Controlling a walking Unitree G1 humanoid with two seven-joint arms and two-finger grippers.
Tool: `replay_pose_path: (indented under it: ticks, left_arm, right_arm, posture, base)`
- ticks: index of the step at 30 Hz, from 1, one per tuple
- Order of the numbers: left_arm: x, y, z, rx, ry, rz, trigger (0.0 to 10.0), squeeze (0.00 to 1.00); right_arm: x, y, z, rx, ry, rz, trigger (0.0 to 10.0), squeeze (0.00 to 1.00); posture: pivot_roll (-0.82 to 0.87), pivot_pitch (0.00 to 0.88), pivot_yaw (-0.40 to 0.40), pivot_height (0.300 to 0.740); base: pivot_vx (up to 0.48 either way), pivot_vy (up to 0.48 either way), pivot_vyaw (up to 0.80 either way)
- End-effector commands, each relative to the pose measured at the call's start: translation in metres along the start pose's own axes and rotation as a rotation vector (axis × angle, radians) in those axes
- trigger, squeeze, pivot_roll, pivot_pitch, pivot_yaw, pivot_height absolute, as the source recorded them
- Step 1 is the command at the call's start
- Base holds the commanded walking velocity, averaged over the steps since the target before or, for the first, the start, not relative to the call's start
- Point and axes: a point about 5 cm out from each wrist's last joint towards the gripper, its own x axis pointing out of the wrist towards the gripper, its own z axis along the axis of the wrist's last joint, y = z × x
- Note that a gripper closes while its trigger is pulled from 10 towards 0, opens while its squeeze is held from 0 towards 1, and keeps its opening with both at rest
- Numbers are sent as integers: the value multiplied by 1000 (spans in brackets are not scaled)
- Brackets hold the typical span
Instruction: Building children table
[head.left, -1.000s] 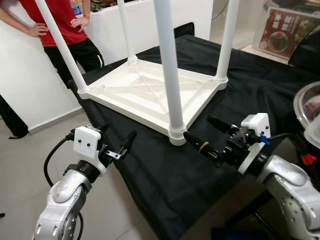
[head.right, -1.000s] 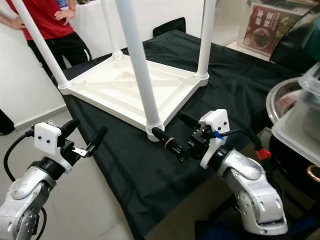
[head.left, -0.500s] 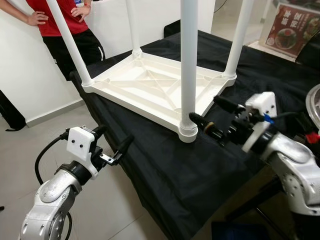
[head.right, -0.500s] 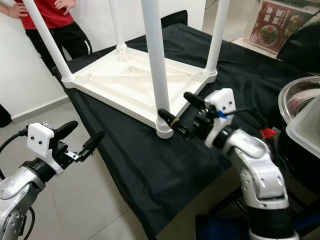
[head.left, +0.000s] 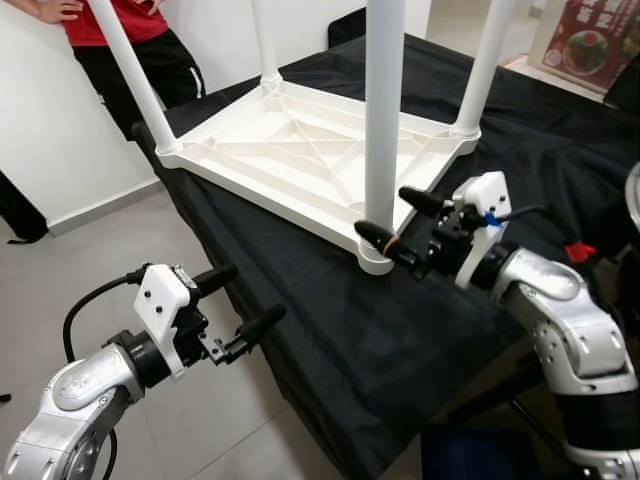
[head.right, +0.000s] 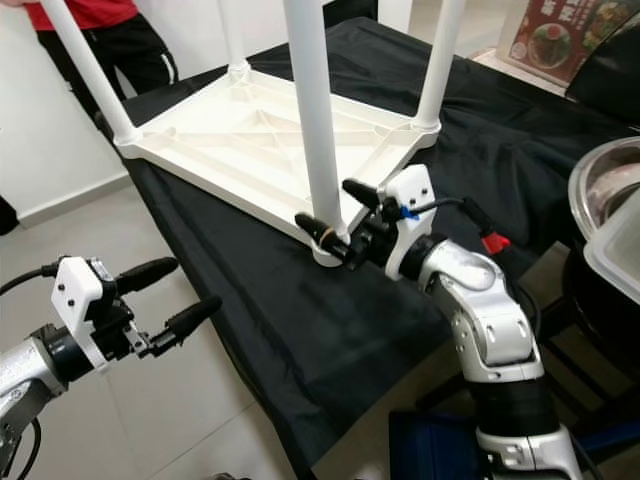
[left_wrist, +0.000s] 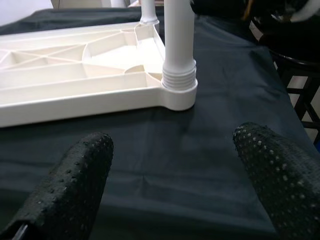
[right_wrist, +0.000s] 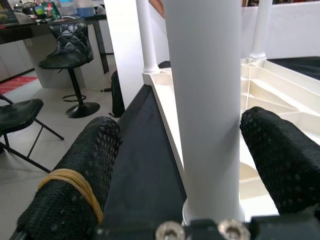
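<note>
Table (head.left: 300, 160) lies upside down on black cloth (head.left: 330, 330), four legs up. Step judged: grip the near leg (head.left: 383, 110) low by its socket, squarely, then twist without tipping.

Right gripper (head.left: 400, 222) reaches in from 3 o'clock, fingers wide, straddling the leg, apparently not clamped.

Left gripper (head.left: 238, 302) hovers at 7 o'clock off the cloth edge, wide, empty.

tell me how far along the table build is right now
Looks mostly done: the white tabletop lies upside down on the black cloth with four legs standing in its corners. In hand: the right gripper is open around the base of the nearest leg, not clamped. The left gripper hovers open off the edge. Left: probably securing that leg and flipping the table.
</note>
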Motion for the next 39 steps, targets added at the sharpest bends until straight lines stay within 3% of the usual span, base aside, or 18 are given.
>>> replay_pose_path:
  ticks: [1, 6, 9, 22, 23, 24, 25, 39]
  left_arm:
    - [-3, -1, -1, 16, 20, -14, 10000, 0]
    - [4, -10, -9, 10, 33, -10, 10000, 0]
    - [10, -23, -14, -16, 23, -31, 10000, 0]
    - [14, -29, -11, -6, -1, -31, 10000, 0]
    - [14, -30, -11, -4, -2, -29, 10000, 0]
    - [13, -30, -11, -4, -2, -28, 10000, 0]
    - [13, -31, -12, -4, -2, -27, 10000, 0]
    - [14, -33, -14, -2, -2, -25, 10000, 0]
  right_arm:
    - [-1, -3, -1, 3, -8, -20, 10000, 0]
    - [4, -2, 3, -4, -18, -5, 10000, 0]
    - [11, -1, 7, -5, -35, 2, 10000, 0]
    - [26, -11, 13, -25, -30, -86, 10000, 0]
    - [26, -12, 13, -27, -28, -88, 9255, 0]
    - [26, -13, 14, -28, -26, -97, 1569, 0]
    - [26, -14, 15, -28, -26, -102, 0, 0]
    - [24, -9, 13, -8, -10, -141, 0, 0]
  posture:
    - [-5, 180, 14, 740]
    - [-5, 187, 14, 740]
    - [-6, 190, 11, 740]
    - [-5, 194, 1, 740]
    - [-5, 194, 1, 740]
    - [-6, 194, -1, 740]
    - [-6, 194, -1, 740]
    - [-15, 196, -8, 740]
  base:
    - [0, 0, 0]
    - [0, 0, 0]
    - [0, 0, 0]
    - [0, 0, 0]
    - [0, 0, 0]
    - [0, 0, 0]
    - [0, 0, 0]
    - [0, 0, 0]
